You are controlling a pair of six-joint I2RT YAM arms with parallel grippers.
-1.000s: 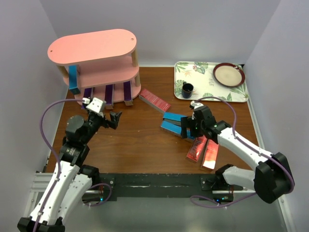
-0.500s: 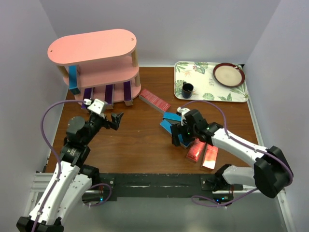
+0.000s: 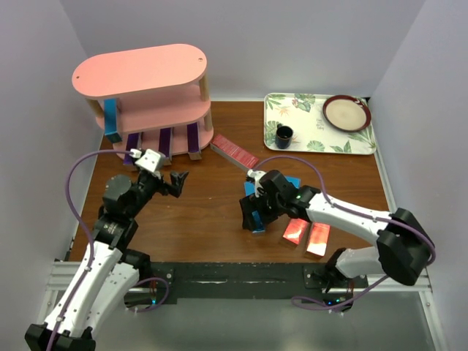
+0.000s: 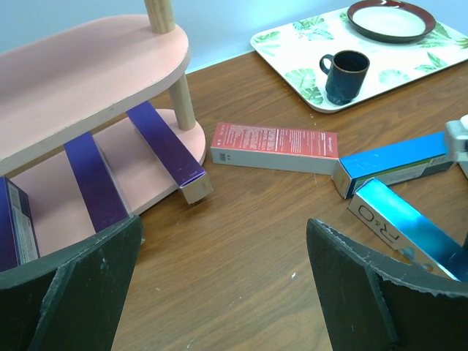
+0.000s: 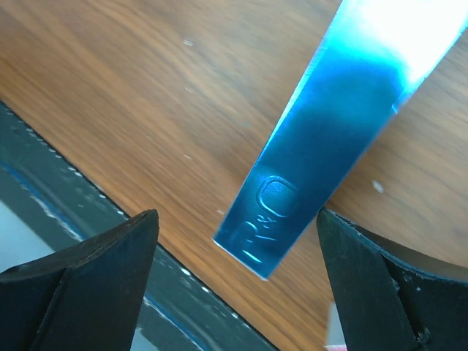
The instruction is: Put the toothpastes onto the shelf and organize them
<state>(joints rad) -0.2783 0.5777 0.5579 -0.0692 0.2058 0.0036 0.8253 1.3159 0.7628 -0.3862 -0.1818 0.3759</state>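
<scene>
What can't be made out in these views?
Top view: the right arm covers most of the glossy blue rectangular cartons; count unclear.
Right wrist view: one blue carton, far end lost in glare, cut by the edge.
Top view: the pink oval shelf, top board hiding the lower tiers' rear.

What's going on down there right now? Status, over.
Left gripper open, empty, near the shelf. Right gripper open, jaws straddling a blue toothpaste carton on the table, not gripped yet. Second blue carton close by.

Brown table (image 3: 208,219), pink shelf (image 3: 139,69), cartons (image 3: 234,152), tray (image 3: 313,121)
</scene>
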